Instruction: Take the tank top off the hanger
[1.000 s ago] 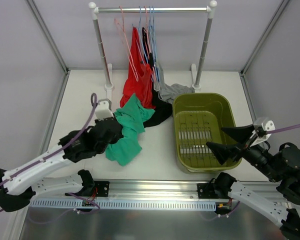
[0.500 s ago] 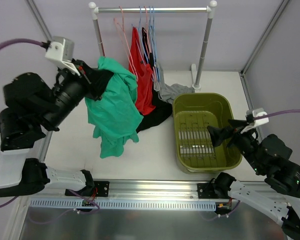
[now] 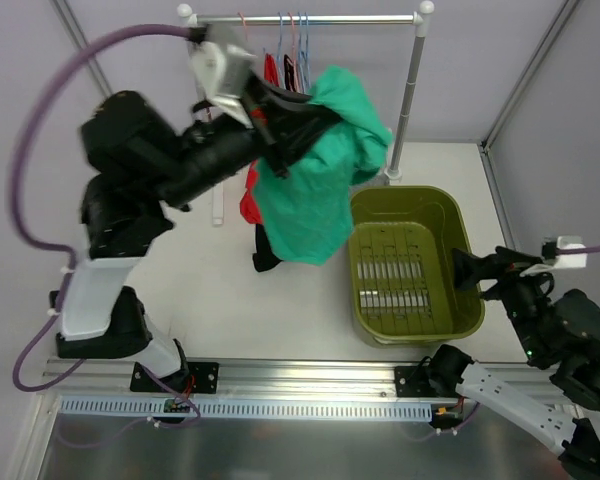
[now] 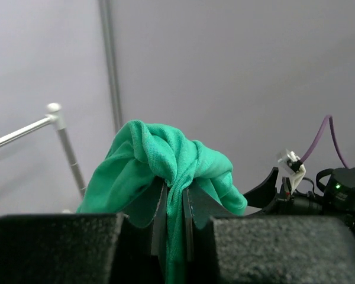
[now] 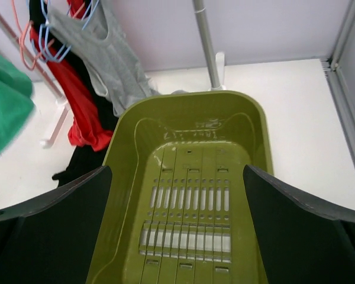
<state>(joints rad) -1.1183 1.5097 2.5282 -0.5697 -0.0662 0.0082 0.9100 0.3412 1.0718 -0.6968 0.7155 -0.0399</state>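
— What is hard for you to see here?
— From above, the green tank top [image 3: 320, 190] covers most of the clothes on the rack [image 3: 310, 18]. A red garment [image 3: 248, 205] and a black one [image 3: 265, 258] show under it. In the right wrist view it is cut off at the left edge and blurred.
— And your claws?
— Your left gripper [image 4: 173, 195] is closed tight on a bunch of the tank top, which hangs from it in the air, beside the basket [image 3: 420, 189]. Your right gripper [image 5: 177, 171] stands wide open near the basket, holding nothing.
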